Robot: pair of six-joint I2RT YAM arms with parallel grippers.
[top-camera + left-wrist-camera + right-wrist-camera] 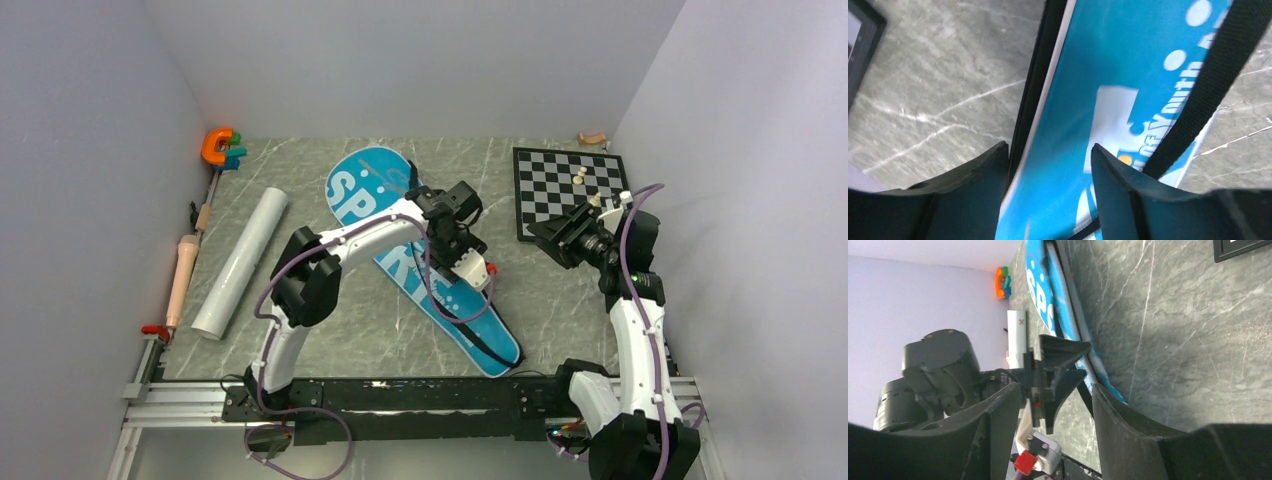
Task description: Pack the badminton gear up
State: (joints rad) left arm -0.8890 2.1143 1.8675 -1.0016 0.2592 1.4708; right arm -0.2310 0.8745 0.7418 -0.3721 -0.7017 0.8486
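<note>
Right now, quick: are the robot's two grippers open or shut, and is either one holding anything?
Left gripper: open over the edge of the bag, not gripping it.
Right gripper: open, empty.

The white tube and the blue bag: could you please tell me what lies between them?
Bare marbled table shows between the tube and bag in the top view, with the left arm's elbow over part.
</note>
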